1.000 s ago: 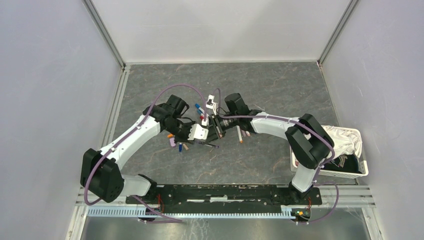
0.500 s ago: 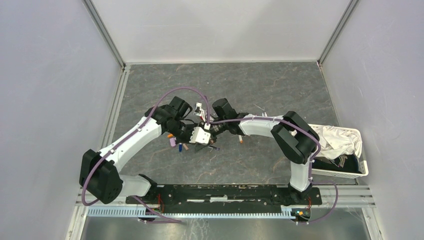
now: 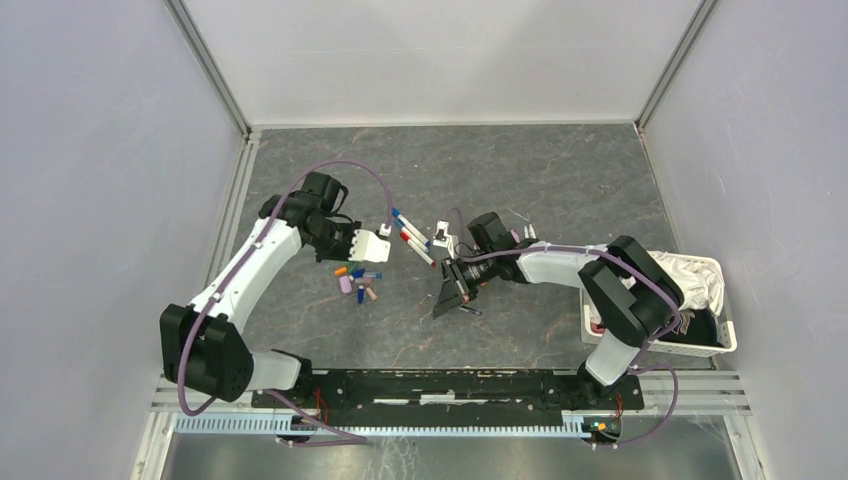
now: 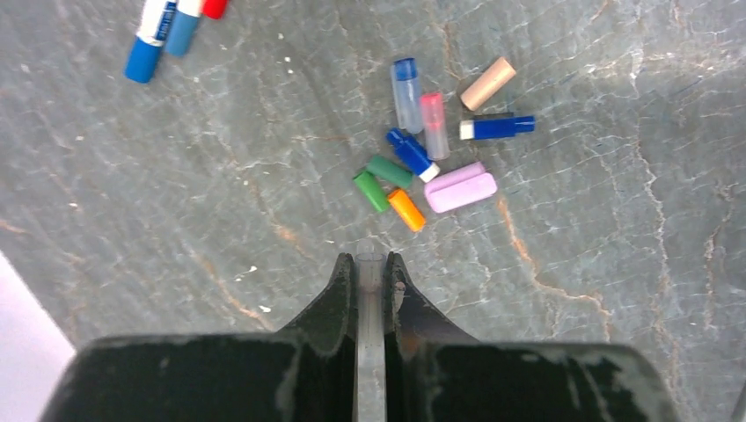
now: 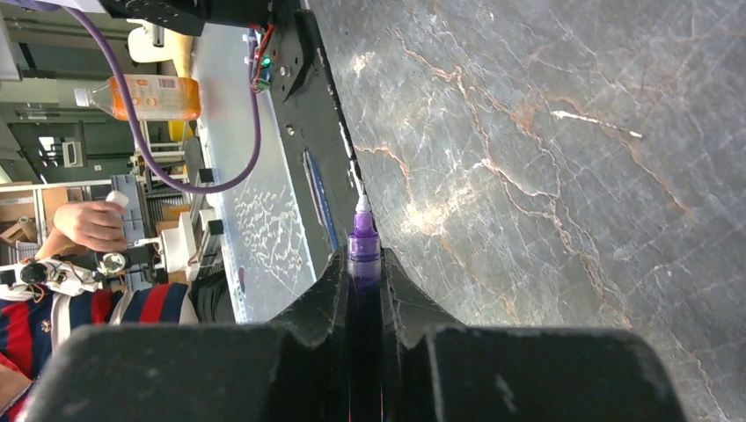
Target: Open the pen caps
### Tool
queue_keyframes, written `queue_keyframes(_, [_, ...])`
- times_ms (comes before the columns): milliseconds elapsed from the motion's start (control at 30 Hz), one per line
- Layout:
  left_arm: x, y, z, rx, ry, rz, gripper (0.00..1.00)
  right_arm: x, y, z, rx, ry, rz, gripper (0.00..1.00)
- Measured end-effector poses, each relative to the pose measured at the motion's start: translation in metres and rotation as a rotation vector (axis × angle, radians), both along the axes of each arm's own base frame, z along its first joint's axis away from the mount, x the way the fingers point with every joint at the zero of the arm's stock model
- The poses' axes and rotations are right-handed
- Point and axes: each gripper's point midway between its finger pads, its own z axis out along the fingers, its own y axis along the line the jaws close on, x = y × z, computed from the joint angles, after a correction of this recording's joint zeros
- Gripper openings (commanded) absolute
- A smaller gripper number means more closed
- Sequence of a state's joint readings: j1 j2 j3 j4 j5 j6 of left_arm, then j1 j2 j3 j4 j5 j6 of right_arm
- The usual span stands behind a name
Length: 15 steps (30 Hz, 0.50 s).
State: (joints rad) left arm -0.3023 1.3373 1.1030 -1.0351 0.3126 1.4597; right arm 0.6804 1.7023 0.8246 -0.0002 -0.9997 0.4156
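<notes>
Pinching see-through cap (image 4: 370,297) tight in left gripper (image 4: 369,264). Spotting loose pen caps (image 4: 413,158) bunched on table (image 3: 560,180) just ahead, pens (image 3: 405,232) lying near, to right. Clamping uncapped purple pen (image 5: 362,242) in right gripper (image 5: 363,262). Far right: spotting crumpled white cloth (image 3: 680,280) sitting in white basket (image 3: 655,346). Squinting at orange bottle (image 5: 158,97) label, not reading anything, too blurry lol.

Robot lab, test cell: grey stone-look tabletop (image 3: 560,170) boxed in by plain white panels (image 3: 440,60) w/ alu. posts (image 3: 210,70). Past the edge: cluttered shelves (image 5: 31,163), purple cable (image 5: 176,171), orange drink bottle (image 5: 154,97), someone in stripes (image 5: 26,321).
</notes>
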Motion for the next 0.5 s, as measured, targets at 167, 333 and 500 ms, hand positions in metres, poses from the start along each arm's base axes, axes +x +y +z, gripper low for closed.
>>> queue_keyframes(167, [0.004, -0.012, 0.008, -0.055, -0.016, -0.021, 0.02, 0.006, -0.006, -0.008, -0.053, -0.024, -0.025, 0.03])
queue_keyframes(333, [0.004, -0.029, -0.01, -0.137, 0.042, -0.006, 0.02, 0.065, -0.011, -0.013, -0.213, -0.205, -0.191, 0.06])
queue_keyframes(500, [0.014, -0.041, -0.048, -0.165, 0.133, 0.068, 0.02, 0.114, -0.034, -0.021, -0.371, -0.356, -0.393, 0.08])
